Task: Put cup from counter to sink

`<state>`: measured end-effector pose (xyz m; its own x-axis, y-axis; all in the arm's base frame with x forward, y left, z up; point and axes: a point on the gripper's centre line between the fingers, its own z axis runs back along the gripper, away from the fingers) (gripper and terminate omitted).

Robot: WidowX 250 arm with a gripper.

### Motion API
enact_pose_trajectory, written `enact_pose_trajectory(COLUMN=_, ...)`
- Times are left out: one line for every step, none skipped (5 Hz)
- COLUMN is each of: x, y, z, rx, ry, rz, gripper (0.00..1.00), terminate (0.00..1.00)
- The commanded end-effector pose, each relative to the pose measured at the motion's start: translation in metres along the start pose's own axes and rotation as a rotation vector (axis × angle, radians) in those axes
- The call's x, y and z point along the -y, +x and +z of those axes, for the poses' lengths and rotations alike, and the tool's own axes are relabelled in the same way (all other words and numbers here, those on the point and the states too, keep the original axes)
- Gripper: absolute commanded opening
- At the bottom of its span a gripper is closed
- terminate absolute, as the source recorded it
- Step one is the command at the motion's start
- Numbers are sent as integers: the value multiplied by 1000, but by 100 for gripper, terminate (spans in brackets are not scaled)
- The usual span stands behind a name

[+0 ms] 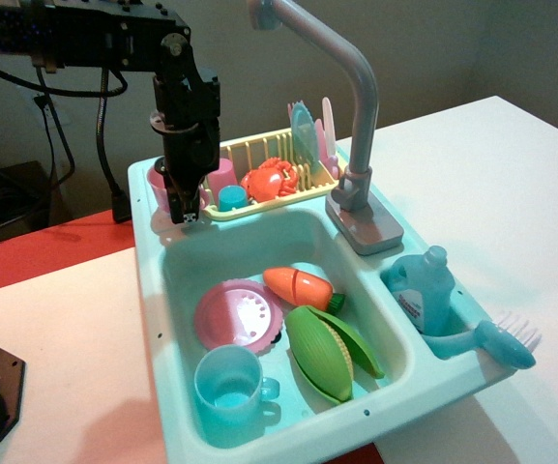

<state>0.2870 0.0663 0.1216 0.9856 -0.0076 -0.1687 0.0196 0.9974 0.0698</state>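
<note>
The pink cup (pixel 160 184) is seen at the far left corner of the mint-teal counter (pixel 149 253), just left of the yellow dish rack (pixel 249 159). Most of it is hidden behind the black gripper (pixel 184 205), which hangs down directly in front of it from an arm reaching in from the upper left. The tips of the fingers (pixel 190 209) are lowered to the level of the cup's rim or below it, but whether they are spread or pinching the cup cannot be told, since the dark parts overlap it.

The sink (pixel 168 275) lies near and right of the cup. In it are seen a pink plate (pixel 238 315), a light blue cup (pixel 228 389) with a handle at the near left, an orange carrot piece (pixel 298 286) and a green corn husk (pixel 322 350). A grey faucet (pixel 354 116) rises from the far right edge of the basin.

In the rack, a small pink tumbler (pixel 222 176), a small blue cup (pixel 232 197), an orange crab (pixel 269 181) and upright plates (pixel 305 135) are held. At the right of the unit, a blue bottle (pixel 422 290) and a blue brush (pixel 496 340) are set. The unit stands on a white surface (pixel 491 184).
</note>
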Motion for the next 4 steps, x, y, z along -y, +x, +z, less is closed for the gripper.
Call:
enact_pose_trajectory(x=9, y=1, z=28, rx=107, ry=22, rz=-42, gripper=0, terminate=0)
enact_pose_trajectory(x=35, y=17, z=54, rx=178, ry=40, rz=-109, gripper=0, terminate=0)
enact_pose_trajectory(x=54, y=27, z=79, rx=234, ry=26, rz=-131, gripper=0, terminate=0)
enact_pose_trajectory(x=79, y=34, z=80, rx=239, ry=-13, rz=-162, gripper=0, terminate=0)
